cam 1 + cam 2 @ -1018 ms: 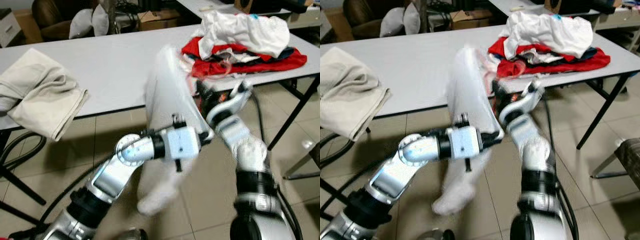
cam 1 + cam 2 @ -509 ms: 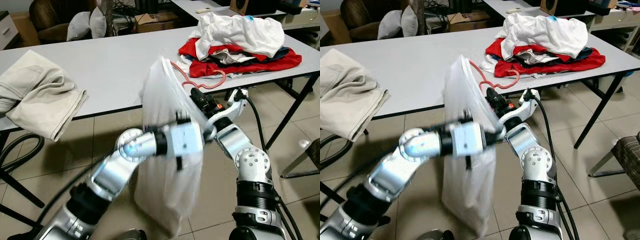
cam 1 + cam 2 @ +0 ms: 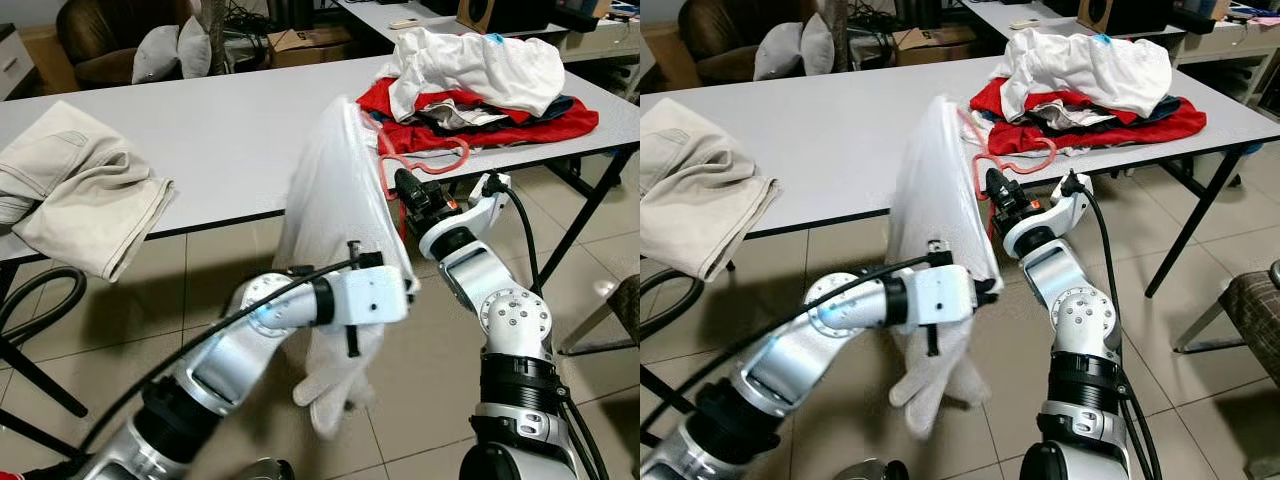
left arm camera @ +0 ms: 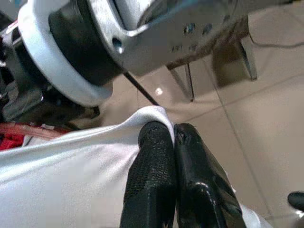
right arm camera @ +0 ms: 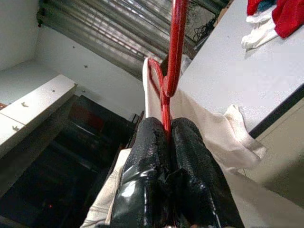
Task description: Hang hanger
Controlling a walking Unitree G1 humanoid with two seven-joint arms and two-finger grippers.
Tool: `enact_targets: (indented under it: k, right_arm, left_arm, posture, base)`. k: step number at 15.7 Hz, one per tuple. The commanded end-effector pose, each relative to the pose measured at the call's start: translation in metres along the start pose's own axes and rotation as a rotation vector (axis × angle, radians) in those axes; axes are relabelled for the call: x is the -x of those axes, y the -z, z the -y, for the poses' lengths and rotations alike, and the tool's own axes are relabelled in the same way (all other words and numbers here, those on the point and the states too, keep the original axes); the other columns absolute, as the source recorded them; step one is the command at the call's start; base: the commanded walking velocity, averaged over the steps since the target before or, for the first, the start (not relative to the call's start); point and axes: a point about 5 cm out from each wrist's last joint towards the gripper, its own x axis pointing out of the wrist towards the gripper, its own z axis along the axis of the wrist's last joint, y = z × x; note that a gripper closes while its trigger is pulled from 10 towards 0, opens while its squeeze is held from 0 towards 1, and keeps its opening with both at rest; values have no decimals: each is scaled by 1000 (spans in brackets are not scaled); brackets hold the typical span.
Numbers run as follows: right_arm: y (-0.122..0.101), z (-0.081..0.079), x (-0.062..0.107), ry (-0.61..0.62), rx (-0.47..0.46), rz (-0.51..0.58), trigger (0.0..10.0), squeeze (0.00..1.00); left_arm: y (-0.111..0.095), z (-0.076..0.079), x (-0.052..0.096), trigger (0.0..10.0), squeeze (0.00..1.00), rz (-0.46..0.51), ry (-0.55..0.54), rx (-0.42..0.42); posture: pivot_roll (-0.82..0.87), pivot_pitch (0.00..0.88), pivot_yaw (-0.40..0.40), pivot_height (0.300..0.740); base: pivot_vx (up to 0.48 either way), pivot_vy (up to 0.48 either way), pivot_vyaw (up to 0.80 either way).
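Right gripper (image 5: 166,137) jaws clamped on red hanger (image 3: 425,165), held in air just off near edge of desk (image 3: 200,140), hook toward clothes pile (image 3: 480,85). White garment (image 3: 335,200) draped over one arm of hanger. Left gripper (image 4: 173,137) jaws pinched shut on garment hem. Step, as I judge: dressing phase, garment on one arm of hanger, other arm still free. No rail in view; next: pull garment's other side over free arm.

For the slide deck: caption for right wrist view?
Right gripper shut on red hanger carrying a white garment.
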Motion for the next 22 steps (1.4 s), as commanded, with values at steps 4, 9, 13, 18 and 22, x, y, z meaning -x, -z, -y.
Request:
enact_targets:
  k: [4, 9, 13, 18, 22]
  right_arm:
    - [-8, -14, -5, -40, 49, 10, 10000, 0]
    - [-9, -6, -3, 31, 245, -31, 10000, 0]
    - [-10, -2, 12, 44, 541, -141, 10000, 0]
    - [-10, -3, 47, 0, 884, -299, 10000, 0]
    - [-16, -2, 75, -153, 1005, -319, 10000, 0]
  left_arm:
    - [-9, 8, 0, 10000, 1000, 62, 67, 121]
    - [-13, 8, 9, 10000, 1000, 62, 71, 175]
    - [-11, -11, 31, 10000, 1000, 126, -41, 256]
    - [12, -45, 83, 10000, 0, 123, -216, 384]
    - [45, -85, 105, 10000, 0, -85, -622, 445]
  posture:
    - [-53, 0, 61, 740]
    - [-50, 0, 60, 740]
    - [-46, 0, 46, 740]
    - [-43, 0, 38, 740]
    - [-52, 0, 46, 740]
  base:
    - [0, 0, 0]
    - [0, 0, 0]
    - [0, 0, 0]
    - [0, 0, 0]
    - [0, 0, 0]
